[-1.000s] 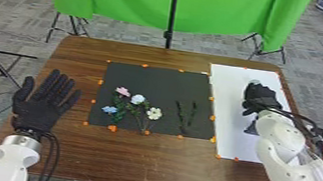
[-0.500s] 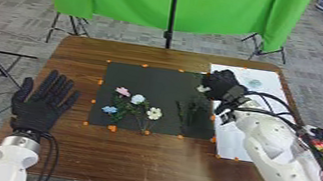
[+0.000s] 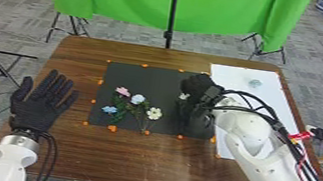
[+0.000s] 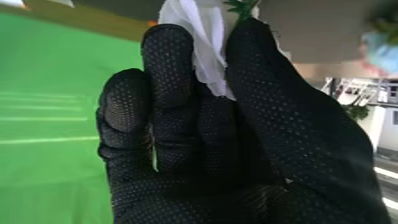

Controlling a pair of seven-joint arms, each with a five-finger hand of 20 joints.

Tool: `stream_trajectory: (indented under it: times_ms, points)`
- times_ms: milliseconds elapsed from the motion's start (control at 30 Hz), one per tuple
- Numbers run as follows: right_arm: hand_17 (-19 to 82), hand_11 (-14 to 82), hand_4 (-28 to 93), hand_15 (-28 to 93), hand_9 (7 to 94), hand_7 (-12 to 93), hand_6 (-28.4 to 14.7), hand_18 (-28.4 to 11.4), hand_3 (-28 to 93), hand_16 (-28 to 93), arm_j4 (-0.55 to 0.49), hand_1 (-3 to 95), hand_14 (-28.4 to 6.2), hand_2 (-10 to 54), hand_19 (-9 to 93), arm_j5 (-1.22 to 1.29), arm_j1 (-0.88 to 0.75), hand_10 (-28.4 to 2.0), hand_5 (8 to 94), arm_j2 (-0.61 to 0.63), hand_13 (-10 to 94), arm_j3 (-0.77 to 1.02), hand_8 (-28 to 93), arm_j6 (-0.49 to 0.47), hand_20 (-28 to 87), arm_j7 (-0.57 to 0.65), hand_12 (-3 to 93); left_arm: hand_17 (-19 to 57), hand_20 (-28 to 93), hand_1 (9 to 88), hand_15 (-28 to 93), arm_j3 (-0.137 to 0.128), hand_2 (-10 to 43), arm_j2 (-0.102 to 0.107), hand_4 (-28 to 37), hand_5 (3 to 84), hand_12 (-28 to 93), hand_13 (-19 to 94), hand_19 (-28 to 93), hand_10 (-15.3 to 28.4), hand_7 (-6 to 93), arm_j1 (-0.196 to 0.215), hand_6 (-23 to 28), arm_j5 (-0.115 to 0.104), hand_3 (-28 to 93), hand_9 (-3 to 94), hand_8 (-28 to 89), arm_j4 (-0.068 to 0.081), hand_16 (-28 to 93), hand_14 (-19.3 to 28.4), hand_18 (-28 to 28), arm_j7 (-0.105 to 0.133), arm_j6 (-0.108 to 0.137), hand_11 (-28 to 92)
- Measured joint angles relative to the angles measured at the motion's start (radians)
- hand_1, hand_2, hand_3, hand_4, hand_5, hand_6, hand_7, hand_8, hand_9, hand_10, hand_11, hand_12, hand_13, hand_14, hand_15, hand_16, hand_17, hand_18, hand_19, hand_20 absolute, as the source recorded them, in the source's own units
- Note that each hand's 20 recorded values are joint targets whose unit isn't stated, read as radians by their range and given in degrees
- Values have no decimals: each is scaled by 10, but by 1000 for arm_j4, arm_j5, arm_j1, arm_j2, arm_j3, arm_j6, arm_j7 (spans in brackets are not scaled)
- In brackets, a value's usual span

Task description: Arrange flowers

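The right hand [image 3: 199, 87] is over the right part of the black mat [image 3: 146, 81], nearly closed, with a white flower [image 3: 184, 96] pinched by thumb and fingers. Other flowers [image 3: 138, 99] lie on the mat's left half. Left of the mat, the left hand [image 3: 37, 110] is straight-fingered, holding nothing.

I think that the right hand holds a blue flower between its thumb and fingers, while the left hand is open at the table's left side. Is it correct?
Not blue: the right wrist view shows the right hand holding a white flower between its thumb and fingers. The left hand is indeed open at the left side of the table.
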Motion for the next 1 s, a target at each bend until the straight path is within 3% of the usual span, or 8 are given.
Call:
stream_trajectory:
  times_ms: [167,267,367,533,700,867,933,1000]
  points:
    - [335,89,-283,409,758,297,6,-198,654,466,7,639,-51,-95,763,2,-16,-92,656,17,664,-25,-25,41,427,43,347,-43,174,250,342,0,134,0,-283,448,139,290,304,151,128,0,86,12,723,388,-80,-2,-28,154,151,-6,11,169]
    - [324,196,-283,469,633,234,-11,-209,726,399,13,532,-78,-95,776,12,-27,-129,562,22,624,-34,-136,88,408,87,193,-43,173,250,344,0,135,-1,-283,443,139,289,304,152,127,-2,86,17,723,387,-81,-2,-28,154,151,-11,15,170]
    - [322,192,-283,514,584,211,-25,-214,778,348,15,479,-99,-95,786,36,-38,-143,510,30,606,-38,-135,135,407,120,177,-44,172,249,346,0,133,-1,-283,423,137,288,305,152,132,-1,84,18,725,383,-83,-4,-30,153,151,-11,23,172]
    - [310,186,-283,545,568,200,-30,-218,810,290,15,452,-115,-95,794,54,-49,-148,496,42,589,-41,-132,209,410,129,173,-44,172,249,350,2,131,-2,-283,437,137,289,305,151,138,-1,88,15,727,381,-84,-7,-30,153,150,-12,37,174]
    - [298,168,-283,553,553,175,-36,-232,800,269,-15,388,-128,-95,796,67,-66,-157,480,43,569,-21,-126,146,417,129,170,-43,172,249,354,3,130,-3,-283,446,136,289,306,151,140,-1,89,6,729,384,-84,-8,-34,153,149,-13,48,179]
    - [308,159,-249,559,561,145,-48,-244,759,250,-60,257,-149,-95,798,129,-92,-177,474,43,577,10,-106,108,415,148,175,-43,172,248,363,3,130,-3,-283,449,136,301,306,152,141,-1,90,4,727,396,-84,-9,-33,153,148,-13,50,185]
    - [317,168,-234,562,579,143,-56,-246,752,243,-59,250,-155,-95,803,194,-92,-183,488,43,588,9,-101,151,410,202,177,-44,174,248,376,3,132,-2,-283,451,137,305,309,155,141,-2,90,4,725,402,-85,-9,-30,154,150,-15,50,191]
    - [321,179,-227,546,586,149,-61,-244,762,230,-43,252,-158,-95,798,278,-83,-185,507,40,586,-1,-103,257,396,296,176,-44,174,248,378,4,132,-2,-283,451,137,306,310,155,141,-2,90,4,724,403,-85,-9,-32,154,150,-19,50,192]
